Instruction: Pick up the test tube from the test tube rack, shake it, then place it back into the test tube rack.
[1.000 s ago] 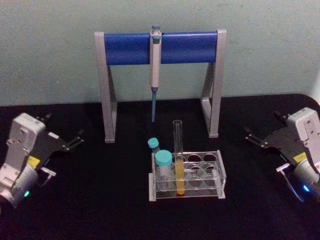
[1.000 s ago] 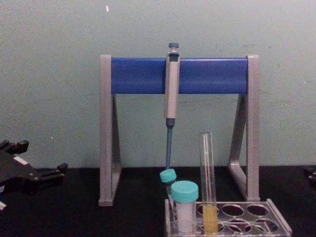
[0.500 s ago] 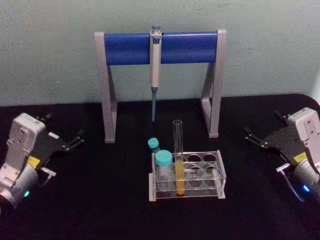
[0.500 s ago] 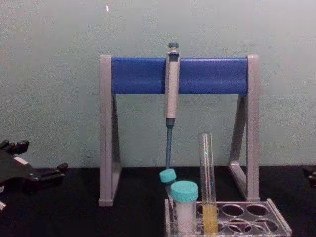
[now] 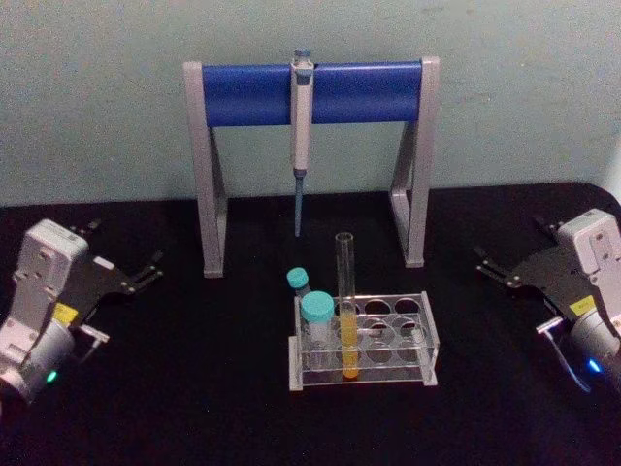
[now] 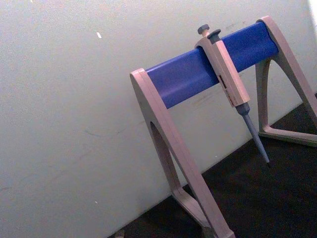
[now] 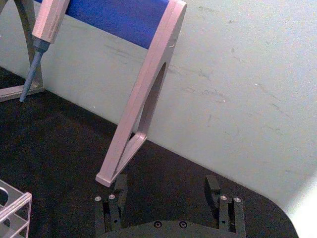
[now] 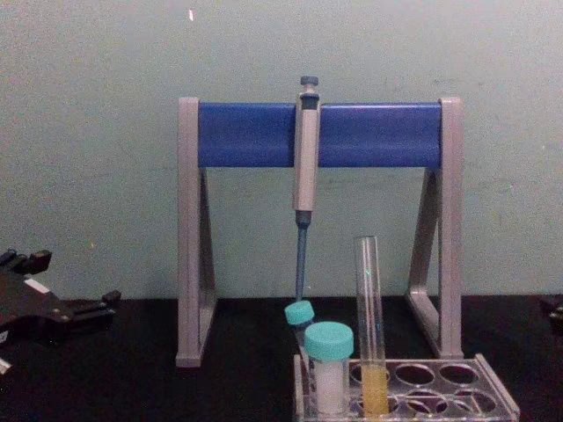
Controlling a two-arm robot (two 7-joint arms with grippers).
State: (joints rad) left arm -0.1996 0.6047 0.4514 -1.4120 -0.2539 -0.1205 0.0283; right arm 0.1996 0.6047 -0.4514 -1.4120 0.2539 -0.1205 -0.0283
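Nothing has moved since the earlier frame: both arms stay parked and the test tube [image 5: 345, 311] is untouched.

Head view: it stands upright in a front hole of the rack [image 5: 428, 340], mid-table [image 5: 194, 408], just beside two capped vials [image 5: 316, 316]. The left gripper [image 5: 124, 245] and right gripper [image 5: 509, 241] rest well apart at either side, fingers spread, likely to keep the approach clear.

Left wrist view: the pipette [image 6: 228, 74] hangs from its stand [image 6: 168, 82].

Right wrist view: the right fingers [image 7: 113, 206] are released, grasping nothing.

Chest view: the test tube's open top rises well above the rack, leaving free length to grip.
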